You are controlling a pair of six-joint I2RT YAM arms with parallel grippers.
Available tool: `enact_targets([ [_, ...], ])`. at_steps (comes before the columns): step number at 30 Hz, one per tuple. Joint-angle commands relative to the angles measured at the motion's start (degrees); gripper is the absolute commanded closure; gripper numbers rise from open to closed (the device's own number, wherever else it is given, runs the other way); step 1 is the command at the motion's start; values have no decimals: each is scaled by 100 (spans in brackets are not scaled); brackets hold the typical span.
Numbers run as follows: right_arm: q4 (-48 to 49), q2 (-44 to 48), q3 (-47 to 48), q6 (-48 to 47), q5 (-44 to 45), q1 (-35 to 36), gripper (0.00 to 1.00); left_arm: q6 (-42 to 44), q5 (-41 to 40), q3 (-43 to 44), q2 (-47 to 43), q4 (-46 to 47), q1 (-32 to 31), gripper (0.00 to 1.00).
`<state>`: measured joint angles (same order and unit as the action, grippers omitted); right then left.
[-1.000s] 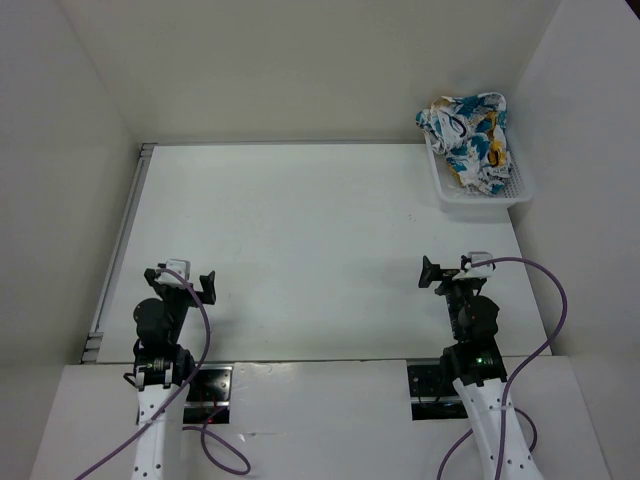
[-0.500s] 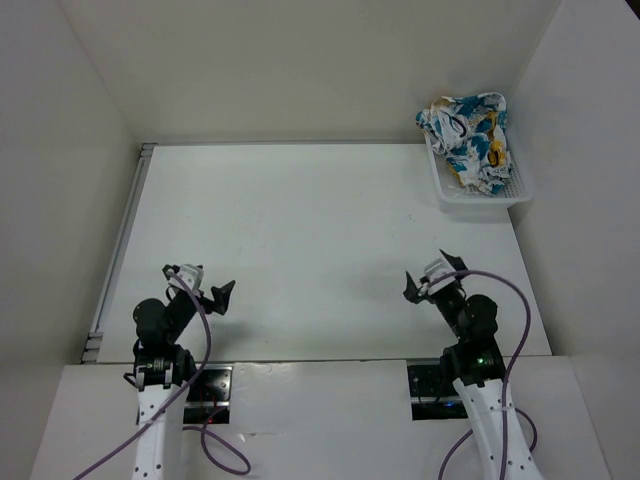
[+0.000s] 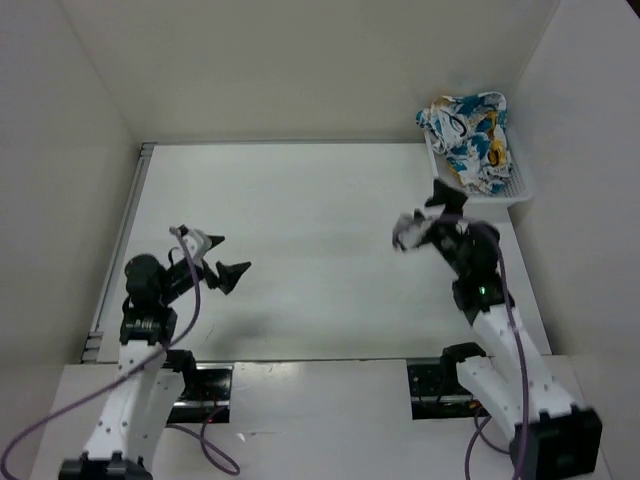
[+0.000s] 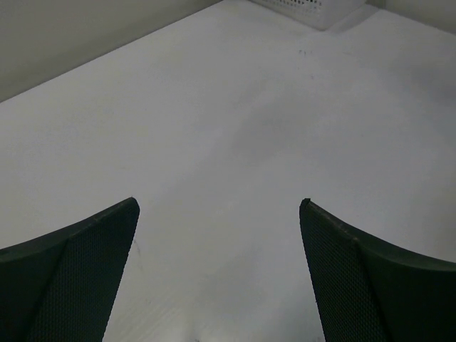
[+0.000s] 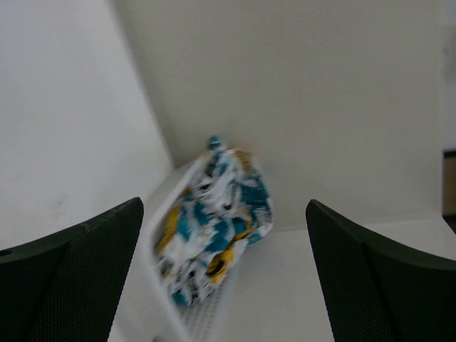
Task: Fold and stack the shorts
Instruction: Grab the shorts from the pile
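Right claw (image 3: 425,215): the jaws are spread wide and nothing is gripped. It is raised above the table (image 3: 300,220) and pointed toward the far right corner.

The shorts (image 3: 468,135) are bundled in a loose heap inside the white basket (image 3: 478,203), directly ahead of this claw. In the blurred wrist view, the shorts (image 5: 214,214) are framed between the two fingers and no contact is seen. The near corner of the basket is close to the claw's outer finger.

Left claw (image 3: 225,258): the jaws are likewise fully spread and nothing is held. Only bare table is seen beneath it (image 4: 219,206). The shorts are well apart from it, ahead and across to its right. A basket corner (image 4: 313,8) is visible far ahead.
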<state>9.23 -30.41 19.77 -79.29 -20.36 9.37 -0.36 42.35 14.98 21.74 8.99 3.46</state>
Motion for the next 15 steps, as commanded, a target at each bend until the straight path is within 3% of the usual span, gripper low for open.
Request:
enact_targets([
  [1,1299,-2633,2757,2572,1823,5,1,36,195,1231,2092,202,-275,0],
  [2,1126,-2915,3039,2654,1825,4,1,36,3,2157,2672,17,-389,0],
  [3,176,-3248,3729,2742,1825,4,1,36,-477,2671,3809,-159,-651,0],
  [4,-312,-4017,4101,2969,1990,4,1,36,-725,3172,4316,-761,-776,0],
  [5,-752,-4477,4531,3276,2531,4,1,36,-876,3673,5218,-1107,-899,0],
  [6,-1087,-4969,5415,3653,2850,-66,1,36,-1017,4444,5557,-1415,-1118,0],
  [8,-2133,-6463,6490,4909,3160,-486,1,36,-1132,4994,6103,-1961,-1303,0],
  [10,-3175,-7839,8761,6477,3013,-1073,1,36,-1692,5608,6980,-2103,-1602,0],
  [12,-3646,-8592,9604,7579,2608,-1366,4,36,-1888,6006,7361,-2356,-1734,0],
  [15,-3578,-9376,10247,8007,2555,-1499,8,36,-1774,6271,7740,-2429,-1788,0],
])
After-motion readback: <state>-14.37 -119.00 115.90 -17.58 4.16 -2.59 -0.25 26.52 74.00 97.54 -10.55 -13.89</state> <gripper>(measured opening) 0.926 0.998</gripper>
